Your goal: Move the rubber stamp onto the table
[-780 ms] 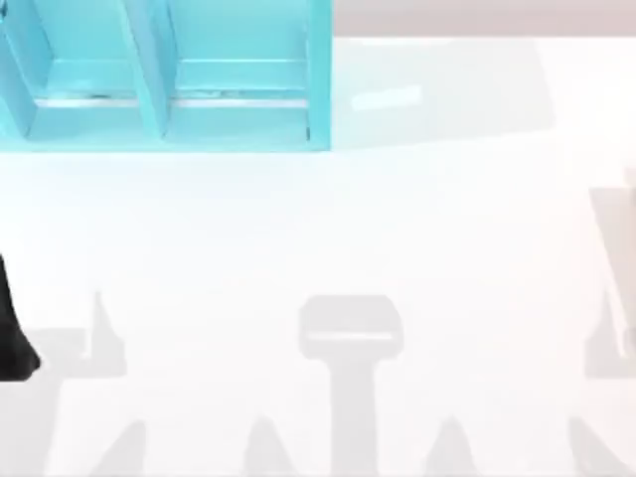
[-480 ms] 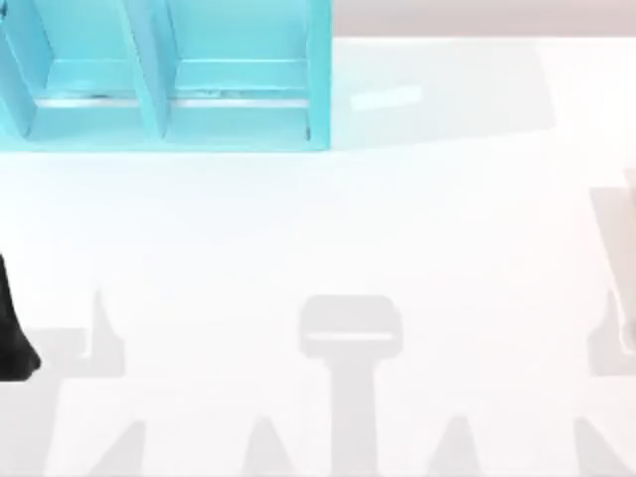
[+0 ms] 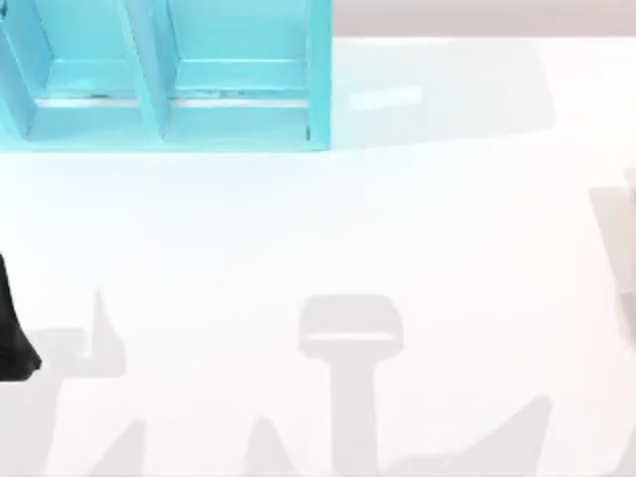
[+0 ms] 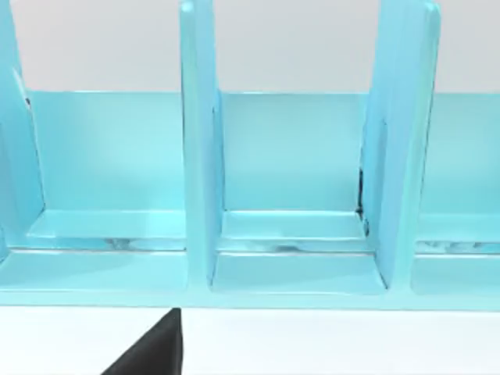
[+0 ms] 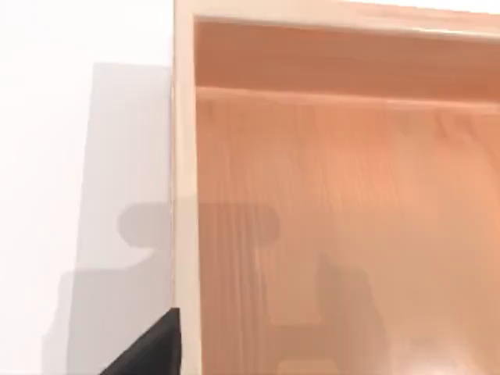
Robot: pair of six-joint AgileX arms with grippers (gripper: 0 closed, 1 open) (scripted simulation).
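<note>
You've got the left arm (image 3: 14, 333) parked at the table's (image 3: 328, 229) left edge, facing the turquoise shelf unit (image 4: 199, 156). Right wrist cam looks down on a wooden tray (image 5: 183, 195) w/ light rim, sitting on the table. Finger state: can't tell, either gripper.

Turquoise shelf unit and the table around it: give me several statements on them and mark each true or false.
1. The turquoise shelf unit stands at the top view's far left. True.
2. The rubber stamp lies on the white table in front of the shelf. False: no stamp is seen there.
3. The left wrist view faces the shelf's open compartments. True.
4. The right wrist view looks at a blue bin. False: it looks into a light wooden tray.
5. A black part of the left arm sits at the top view's left edge. True.
</note>
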